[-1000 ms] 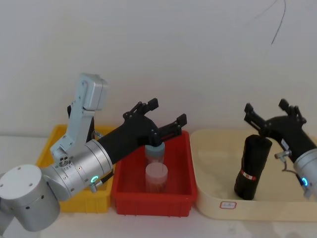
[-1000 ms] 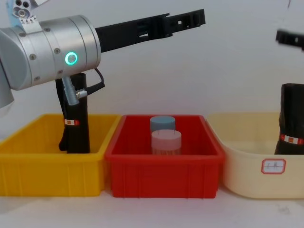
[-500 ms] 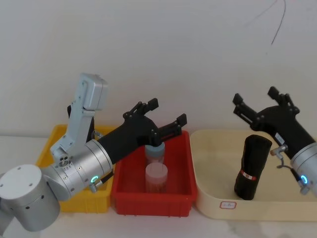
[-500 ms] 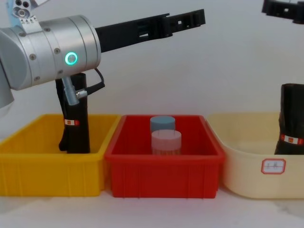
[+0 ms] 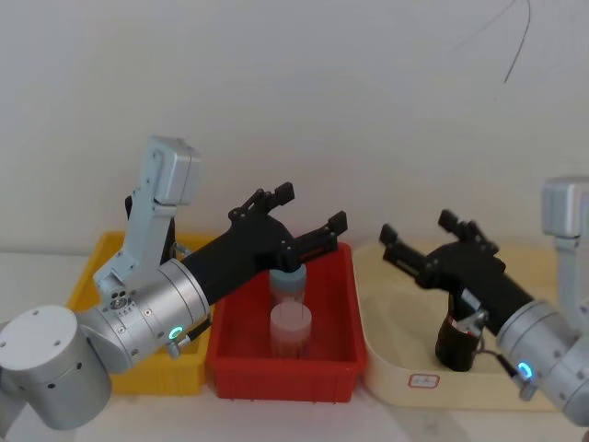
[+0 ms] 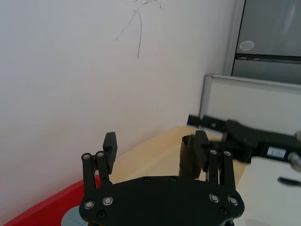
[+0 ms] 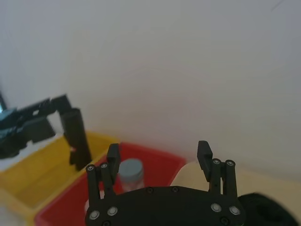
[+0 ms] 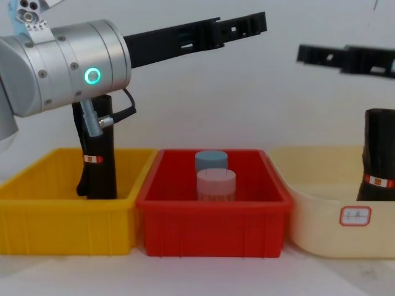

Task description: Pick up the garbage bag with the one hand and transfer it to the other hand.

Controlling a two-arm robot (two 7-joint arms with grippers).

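Note:
The garbage bag [image 5: 456,344] [image 8: 378,161] [image 6: 188,157], a black roll with a red-and-white band, stands upright in the cream tray [image 5: 405,364], held by nothing. My right gripper [image 5: 417,227] [image 8: 307,54] [image 7: 158,150], on the blue-lit arm, is open and empty. It hovers over the tray's left part, above and left of the roll, pointing at the other arm. My left gripper [image 5: 310,208] [image 8: 248,26] [image 6: 156,141], on the green-lit arm, is open and empty, high above the red bin [image 8: 210,225]. A second black roll [image 8: 99,157] [image 7: 78,137] stands in the yellow bin [image 8: 37,213].
Two jars stand in the red bin, one with a blue lid [image 5: 287,282] [image 8: 212,160] and one with a pink lid [image 5: 291,323] [image 8: 216,180]. The three containers sit side by side against a white wall. A gap of air separates the two grippers' tips.
My right gripper left the top of the roll, rose, then swung left and lower toward the left gripper, empty. The roll stayed standing in the tray. The left arm has not moved.

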